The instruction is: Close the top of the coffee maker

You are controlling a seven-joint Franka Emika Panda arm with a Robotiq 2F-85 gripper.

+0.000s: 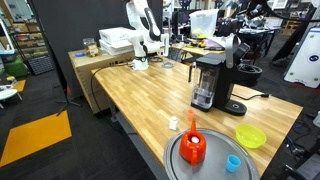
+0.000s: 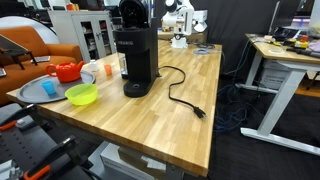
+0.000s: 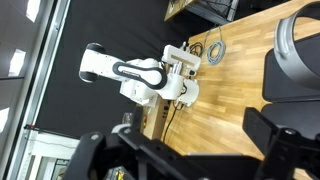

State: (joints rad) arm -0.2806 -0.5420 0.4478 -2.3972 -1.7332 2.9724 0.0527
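1. Step in hand: the approach. The fingers are not on the machine. In the wrist view they show as two dark, blurred masses low in the frame, seemingly spread wide with nothing between them.
2. The coffee maker stands on the table, beyond the fingers and off to one side. Only a rounded grey handle and a patch of its black body show at the edge of the wrist view, apart from the fingers.
3. The top stands raised above the body, so the closing is not yet done (both exterior views show it rising clear of the machine's head).
4. Next move, as I judge it: carry the fingers over the free edge of the top, then press it down about its hinge until it lies flat. A push with the outer side of a finger should serve; no grasp seems needed.
5. Materials: the machine is a tall, boxy body of smooth black plastic, probably slick under a pressing finger. The table is pale planked wood with a matt grain. A black power cord snakes loosely across the wood beside the machine, well away from the fingers.
6. Risk: the machine looks tall for its footing, so a push with too much sideways lean might slide or tip it.
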